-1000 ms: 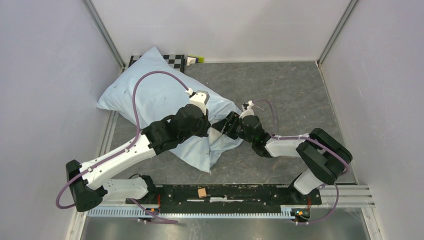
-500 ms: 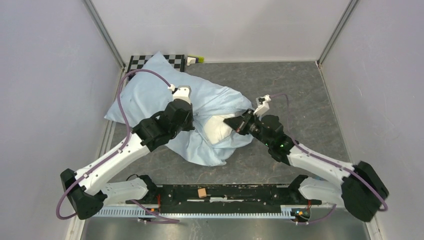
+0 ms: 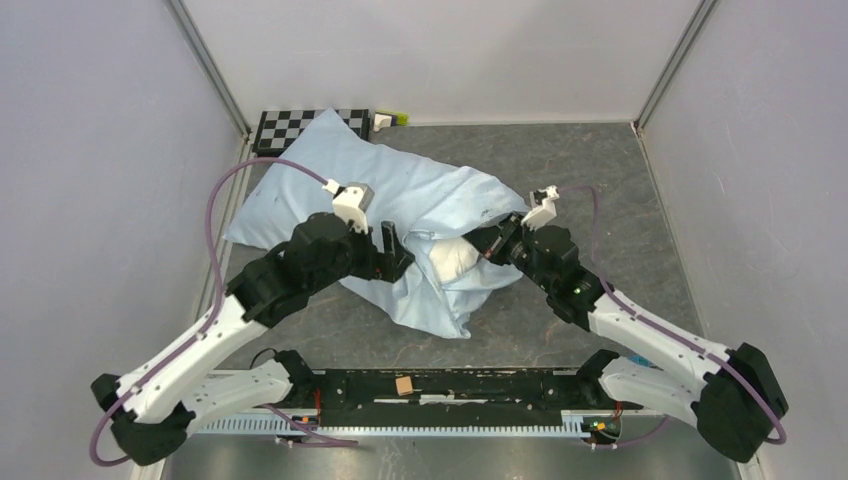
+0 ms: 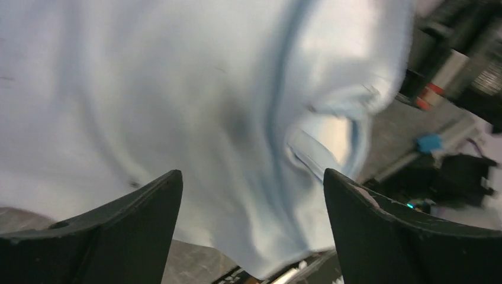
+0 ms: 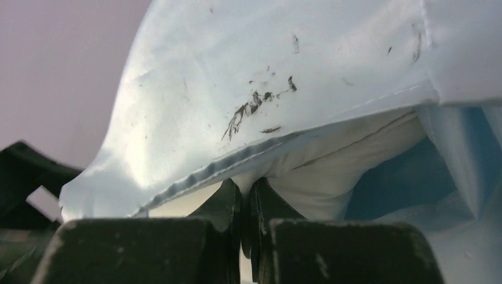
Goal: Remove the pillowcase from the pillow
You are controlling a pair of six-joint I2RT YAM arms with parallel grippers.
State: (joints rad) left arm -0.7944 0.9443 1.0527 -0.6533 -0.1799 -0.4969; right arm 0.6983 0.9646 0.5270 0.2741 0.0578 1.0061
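The pale blue pillowcase (image 3: 400, 195) lies wrinkled across the back left of the floor, still around most of the pillow. A cream-white corner of the pillow (image 3: 452, 260) pokes out of its open mouth. My right gripper (image 3: 490, 245) is shut on that corner: in the right wrist view white pillow (image 5: 331, 171) fabric is pinched in the gripper (image 5: 248, 186), just under the speckled pillowcase (image 5: 237, 71) hem. My left gripper (image 3: 392, 248) stands open beside the bunched case. In the left wrist view the left gripper (image 4: 251, 177) hovers over the pillowcase (image 4: 177, 89), holding nothing.
A checkerboard (image 3: 300, 122) and a small yellow-green object (image 3: 392, 118) sit at the back wall. Grey walls close in left, right and back. The black mounting rail (image 3: 450, 385) with a small tan block (image 3: 404, 385) runs along the near edge.
My left gripper has let go of the pillowcase, opened wide and drawn back left. My right gripper closed on the pillow corner and moved right; the bundle shifted right with it.
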